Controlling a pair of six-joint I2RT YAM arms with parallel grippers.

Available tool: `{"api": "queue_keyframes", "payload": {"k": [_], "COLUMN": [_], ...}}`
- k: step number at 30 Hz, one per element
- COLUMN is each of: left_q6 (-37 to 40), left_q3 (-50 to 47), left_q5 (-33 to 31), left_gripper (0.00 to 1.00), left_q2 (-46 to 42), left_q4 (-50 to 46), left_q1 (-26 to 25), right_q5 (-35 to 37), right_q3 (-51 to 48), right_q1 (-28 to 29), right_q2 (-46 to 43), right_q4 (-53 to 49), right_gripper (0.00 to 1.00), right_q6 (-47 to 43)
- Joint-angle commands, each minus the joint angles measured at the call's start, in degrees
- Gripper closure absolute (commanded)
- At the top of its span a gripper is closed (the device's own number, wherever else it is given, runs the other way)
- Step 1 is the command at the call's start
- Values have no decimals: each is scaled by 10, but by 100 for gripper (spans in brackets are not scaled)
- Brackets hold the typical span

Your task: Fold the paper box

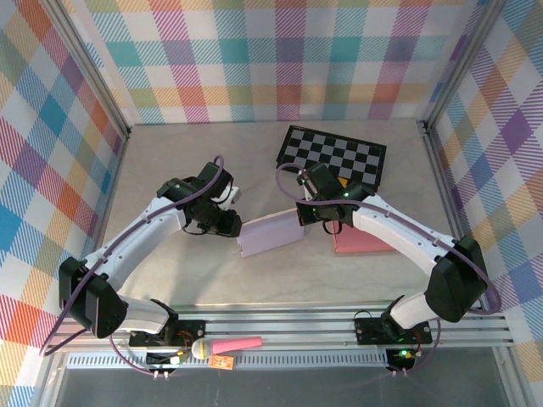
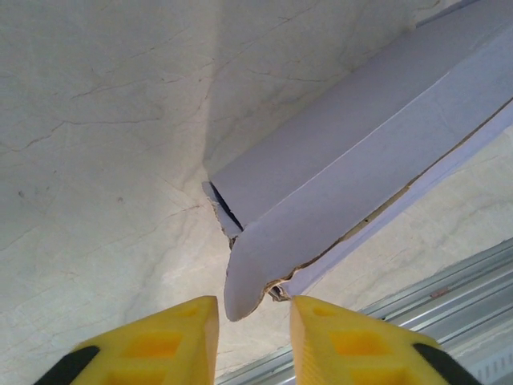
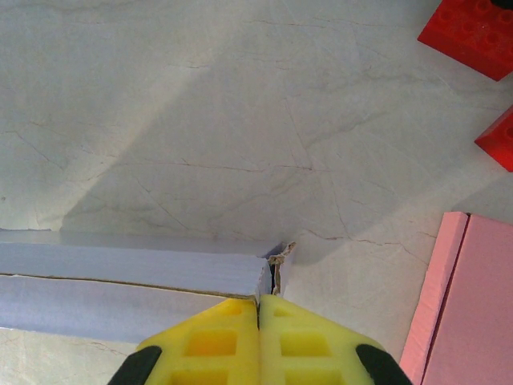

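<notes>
The pale lavender paper box (image 1: 270,235) is held half folded above the table between the two arms. My left gripper (image 1: 231,225) sits at its left end; in the left wrist view the yellow fingers (image 2: 172,341) stand apart, open, with a rounded flap (image 2: 248,277) of the box (image 2: 361,152) hanging just ahead of the gap, touching neither finger. My right gripper (image 1: 302,214) is at the box's right end; in the right wrist view its fingers (image 3: 258,309) are pressed together on the thin edge of the box's end panel (image 3: 269,277), beside the folded lavender wall (image 3: 128,273).
A black-and-white checkered board (image 1: 333,157) lies at the back. A pink flat pad (image 1: 361,241) lies under the right arm, also pink pad (image 3: 469,305). Red blocks (image 3: 473,36) sit beyond it. The metal rail (image 1: 288,326) runs along the near edge.
</notes>
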Motion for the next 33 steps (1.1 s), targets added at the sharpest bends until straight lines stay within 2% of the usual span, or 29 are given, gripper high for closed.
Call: {"api": "queue_keyframes", "payload": {"k": [1,14,26,33], "left_q6": [10,8,-99,-128], "left_q3": [3,13,23,50], "left_q5": [-9,-11,36,49], "left_gripper": [77,93,96,96], "left_q2": [3,14,14,34], "left_q4": [3,0,-1,-23], "left_q1": [6,6,6,6], "right_q5": [-9,-10,-9,-7], "right_q3": [-2,-4,-8,-7], "right_q1": [4,4,5,7], "right_q2": [4,3,2,4], "right_q4": [-31,-30,-26,-24], "right_gripper": [100,100,100,100], "right_q6": [4,6,18,20]}}
